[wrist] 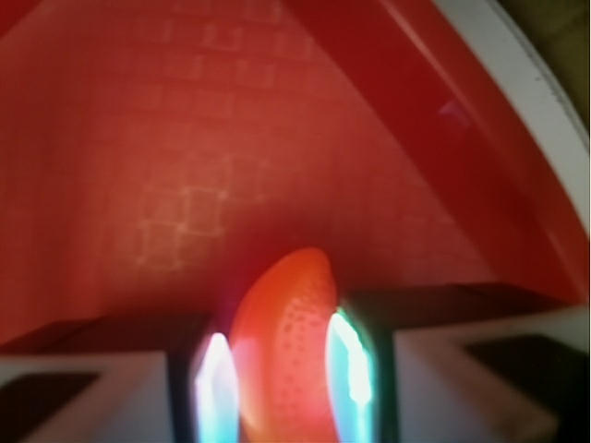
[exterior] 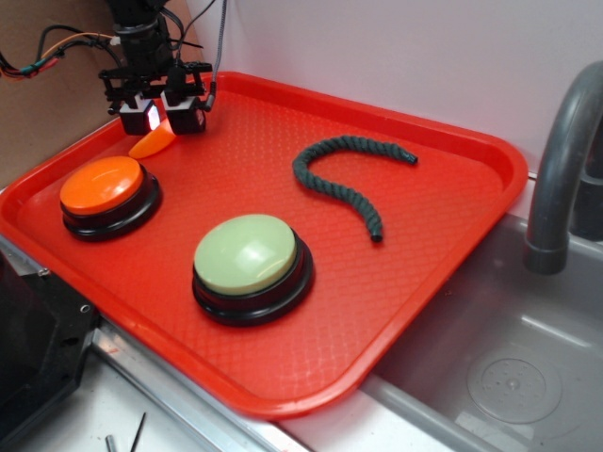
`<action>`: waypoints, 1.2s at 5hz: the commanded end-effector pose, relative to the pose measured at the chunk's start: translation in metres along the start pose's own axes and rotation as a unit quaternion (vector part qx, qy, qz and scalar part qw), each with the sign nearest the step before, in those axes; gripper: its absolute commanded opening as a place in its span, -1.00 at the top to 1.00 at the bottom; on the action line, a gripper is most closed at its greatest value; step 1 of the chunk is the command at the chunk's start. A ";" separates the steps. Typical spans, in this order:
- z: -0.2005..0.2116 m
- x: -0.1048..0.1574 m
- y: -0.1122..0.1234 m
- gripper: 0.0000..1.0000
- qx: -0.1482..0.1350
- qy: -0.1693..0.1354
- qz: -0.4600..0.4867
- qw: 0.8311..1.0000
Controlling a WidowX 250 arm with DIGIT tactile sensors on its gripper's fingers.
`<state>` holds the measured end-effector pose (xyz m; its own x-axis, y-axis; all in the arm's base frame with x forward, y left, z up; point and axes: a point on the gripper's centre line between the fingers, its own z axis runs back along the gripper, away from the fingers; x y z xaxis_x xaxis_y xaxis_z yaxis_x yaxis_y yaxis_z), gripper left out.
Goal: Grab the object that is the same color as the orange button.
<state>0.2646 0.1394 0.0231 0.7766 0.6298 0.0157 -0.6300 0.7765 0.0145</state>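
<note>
Orange button [exterior: 102, 183], dome on black base, sits at the tray's left side. Just behind it, at the far-left corner of the red tray [exterior: 443, 235], the tool [exterior: 160, 122] hangs low over the tray floor. The small orange piece [exterior: 154, 143] lies directly under and between the tool's fingers [exterior: 187, 111], its tip poking out toward the orange button, near it but not touching. Wrist view: orange piece [wrist: 282, 341] fills the gap between the two fingers [wrist: 355, 365], which stand close on either side; blur hides whether they press it or only flank it, so I cannot tell if the tool is clamped. Whether the piece is off the tray floor, also unclear.

Centre front: pale green button [exterior: 247, 254], black base, well apart from the tool. Right of centre: dark green rope [exterior: 344, 179] in a hook shape, flat on the tray. Far right, off the tray: grey faucet [exterior: 561, 160] over a sink [exterior: 509, 377].
</note>
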 end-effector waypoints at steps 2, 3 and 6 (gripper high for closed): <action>0.152 -0.042 -0.082 1.00 -0.076 -0.023 -0.114 0.990; 0.174 -0.081 -0.101 1.00 -0.088 -0.013 -0.179 0.980; 0.180 -0.096 -0.099 1.00 -0.084 -0.014 -0.154 0.984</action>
